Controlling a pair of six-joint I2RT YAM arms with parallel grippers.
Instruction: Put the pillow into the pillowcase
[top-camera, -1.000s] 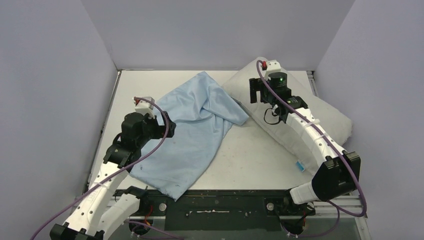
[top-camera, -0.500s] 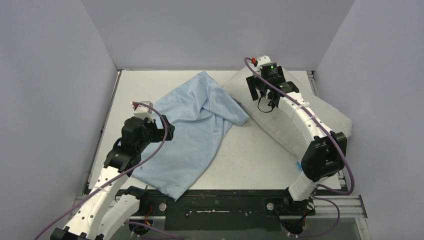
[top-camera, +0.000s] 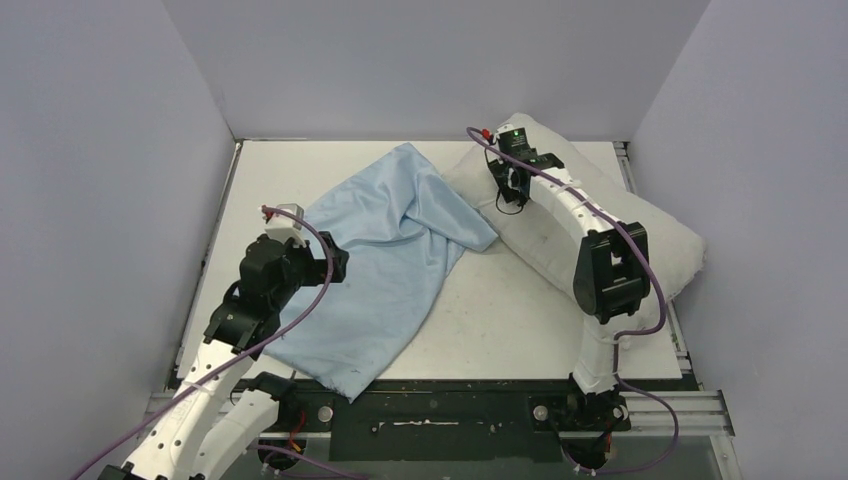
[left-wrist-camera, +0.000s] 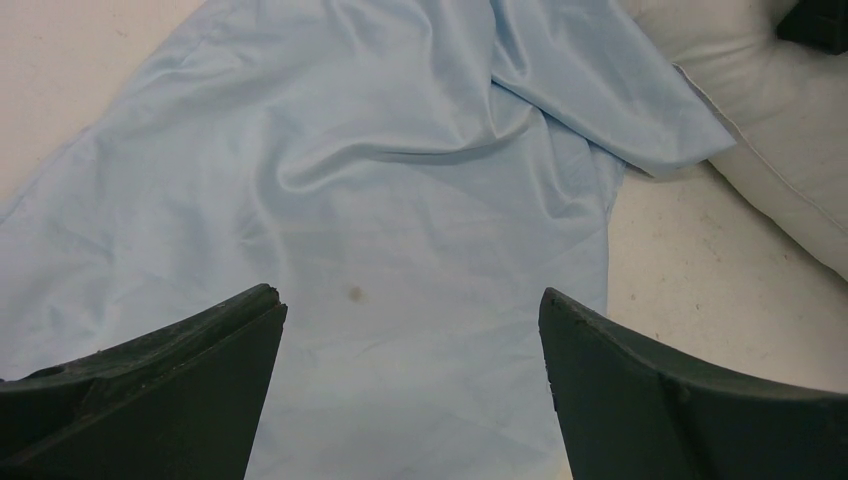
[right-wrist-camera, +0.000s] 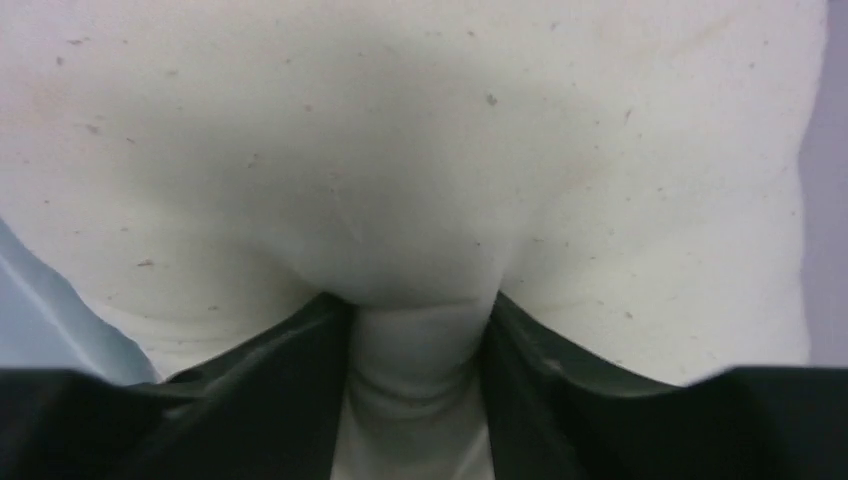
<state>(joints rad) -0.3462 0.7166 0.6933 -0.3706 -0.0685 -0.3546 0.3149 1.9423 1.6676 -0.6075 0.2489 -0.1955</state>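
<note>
the soft, light pillow (right-wrist-camera: 420, 150) likely bunches easily; the right end effector (right-wrist-camera: 418, 312) pinches a fold at its far end. left end effector (left-wrist-camera: 410, 310) gapes empty over pillowcase (left-wrist-camera: 380, 180).

Off-white pillow (top-camera: 675, 245) at right, wrinkled blue pillowcase (top-camera: 380, 250) seemingly overlapping it

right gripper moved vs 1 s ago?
Yes. The right gripper has shifted left and toward the far edge of the table, onto the far corner of the pillow, with a fold of it between the fingers.
</note>
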